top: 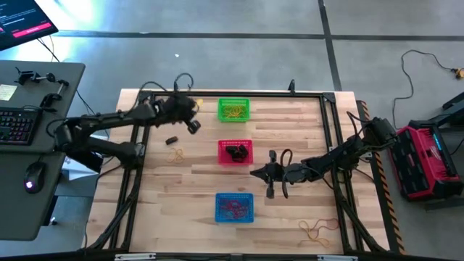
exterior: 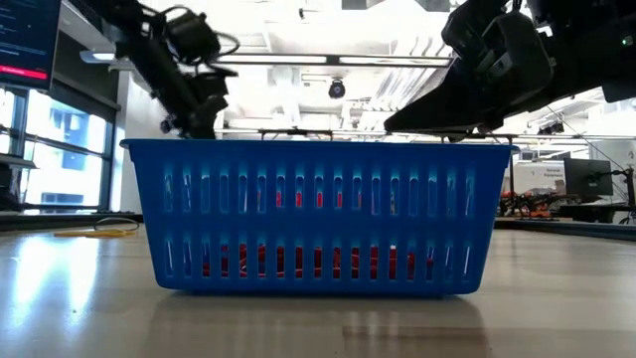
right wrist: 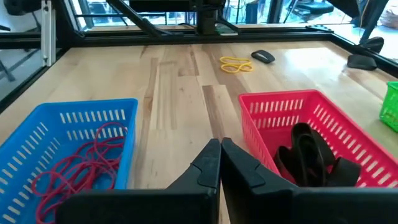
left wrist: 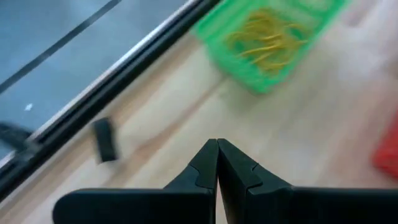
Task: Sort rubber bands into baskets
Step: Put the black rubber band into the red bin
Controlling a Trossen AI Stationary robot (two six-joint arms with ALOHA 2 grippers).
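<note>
rubber bands: sorted lots sit in three baskets lined up down the table middle; strays lie on the wood
green basket (top: 233, 110): 12 o'clock end of the row, yellow-tan bands (top: 233, 112) inside
red basket (top: 235, 152): middle of the row, black bands (right wrist: 311, 155) piled inside
blue basket (top: 234, 207): 6 o'clock end of the row, red-orange bands (right wrist: 81, 163) inside
loose yellow-tan band (top: 176, 154): on the table (top: 188, 196) at 9 o'clock of the red basket, well apart from it
second loose bunch (top: 315, 230): yellow-tan, near the table's 5 o'clock corner
small black object (top: 172, 140): on the wood just at 12 o'clock of the loose band, cannot tell what it is
left pincer (top: 194, 126): fingers pressed together, holding nothing, above the wood at 8 o'clock of the green basket, near it
right pincer (top: 255, 172): fingers pressed together, holding nothing, between red and blue baskets, at 4 o'clock of the red one
off table: keyboard (top: 16, 125) and mouse (top: 30, 181) on a desk at 9 o'clock; red case (top: 424, 159) on the floor at 3 o'clock
</note>
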